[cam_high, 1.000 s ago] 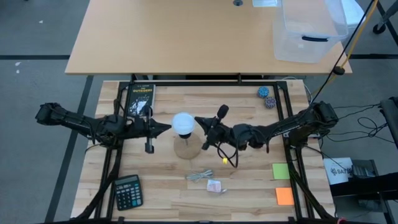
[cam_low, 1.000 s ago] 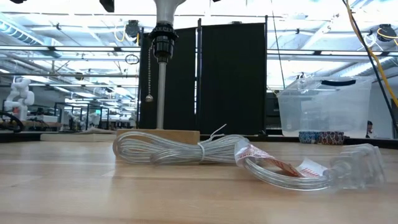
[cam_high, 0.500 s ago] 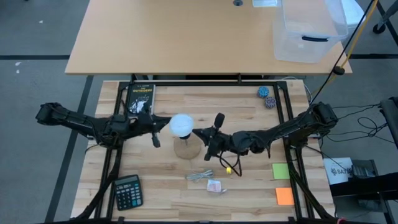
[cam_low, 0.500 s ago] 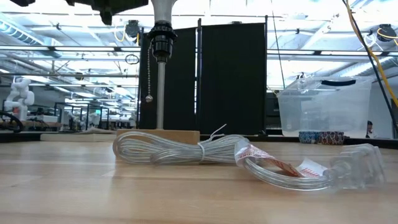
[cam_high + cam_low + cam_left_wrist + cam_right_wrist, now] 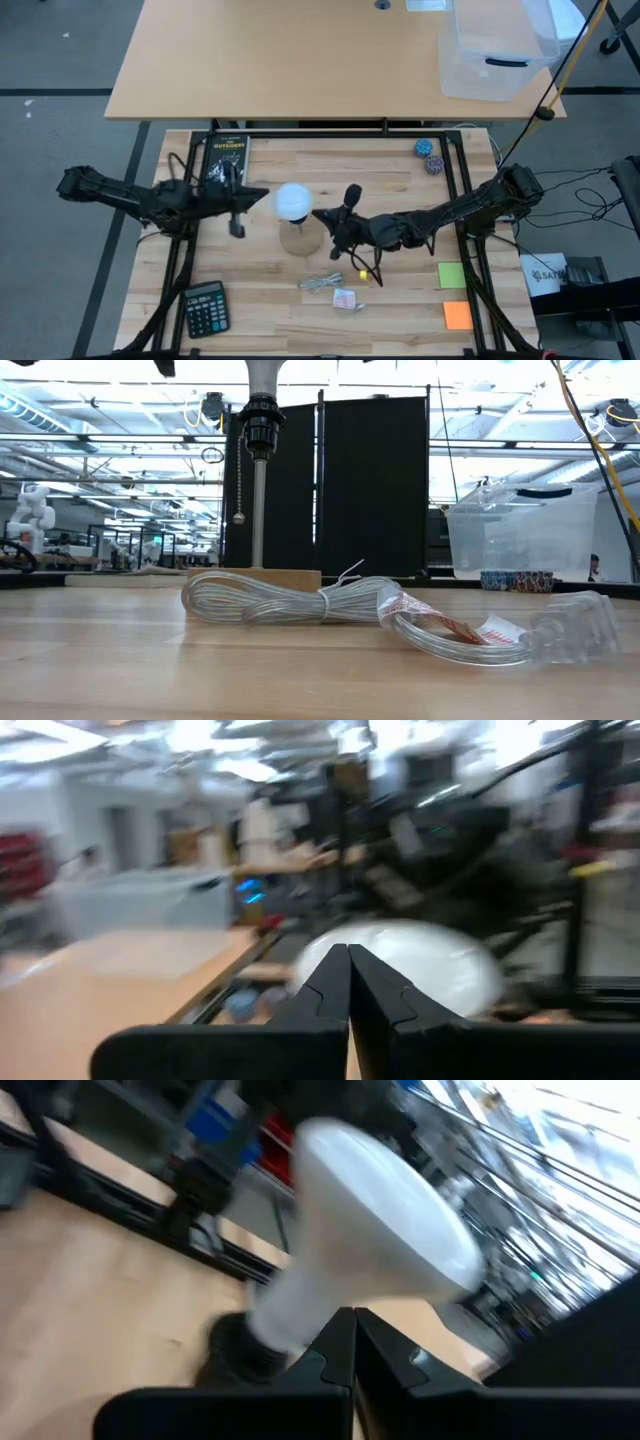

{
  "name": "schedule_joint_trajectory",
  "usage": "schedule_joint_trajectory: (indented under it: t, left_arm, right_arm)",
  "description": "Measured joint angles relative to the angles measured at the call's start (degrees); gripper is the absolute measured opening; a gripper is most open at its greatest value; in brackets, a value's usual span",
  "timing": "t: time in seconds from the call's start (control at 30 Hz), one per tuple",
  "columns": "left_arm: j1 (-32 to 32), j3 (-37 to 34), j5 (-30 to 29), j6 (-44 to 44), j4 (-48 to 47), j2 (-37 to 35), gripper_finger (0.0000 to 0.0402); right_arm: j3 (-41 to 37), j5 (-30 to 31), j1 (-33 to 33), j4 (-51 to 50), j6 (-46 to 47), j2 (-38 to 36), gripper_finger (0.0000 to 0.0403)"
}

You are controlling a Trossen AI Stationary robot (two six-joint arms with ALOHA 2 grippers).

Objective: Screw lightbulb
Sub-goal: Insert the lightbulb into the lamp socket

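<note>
Both my pincers pressed together and empty, left gripper (image 5: 262, 193) just left of the lightbulb (image 5: 293, 201), right gripper (image 5: 318, 215) just right, lightbulb seated in lamp socket (image 5: 260, 422)

From above, we take the lamp stand (image 5: 299, 238) as the middle of the surface (image 5: 390, 170); the lightbulb (image 5: 293, 200) sits on top of it. The left gripper (image 5: 262, 195) lies at nine o'clock of the bulb, just beside it, and the right gripper (image 5: 318, 215) at three o'clock, close by. A book (image 5: 225, 158) lies at ten o'clock near the far edge, a calculator (image 5: 206, 308) at seven o'clock near the front edge. The coiled cord (image 5: 322, 282) lies at five o'clock, just in front of the stand. Two small balls (image 5: 429, 156) sit at two o'clock, two sticky notes (image 5: 454, 294) at four o'clock. A plastic bin (image 5: 497, 48) stands on the farther table.
</note>
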Motion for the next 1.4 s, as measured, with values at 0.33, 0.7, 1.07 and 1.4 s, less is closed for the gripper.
schedule_joint_trajectory:
  t: [0.33,0.7,1.07,1.4]
  left_arm:
    - [-3.40,0.00,7.66,-0.25,-1.95,1.53,0.0000]
    - [-0.89,0.02,4.52,-1.23,-4.09,2.78,0.0000]
    - [2.01,0.04,3.27,-2.40,-6.22,2.76,0.0000]
    - [4.34,0.04,-3.00,-4.06,-6.96,2.84,0.0000]
  right_arm:
    - [0.02,1.96,-4.82,4.77,1.36,-0.04,0.0000]
    - [0.07,-2.41,-5.38,8.99,0.52,-0.09,0.0000]
    - [0.07,-1.70,-4.26,8.56,1.54,-0.24,0.0000]
    - [0.20,-4.55,-2.15,5.04,2.36,-0.27,0.0000]
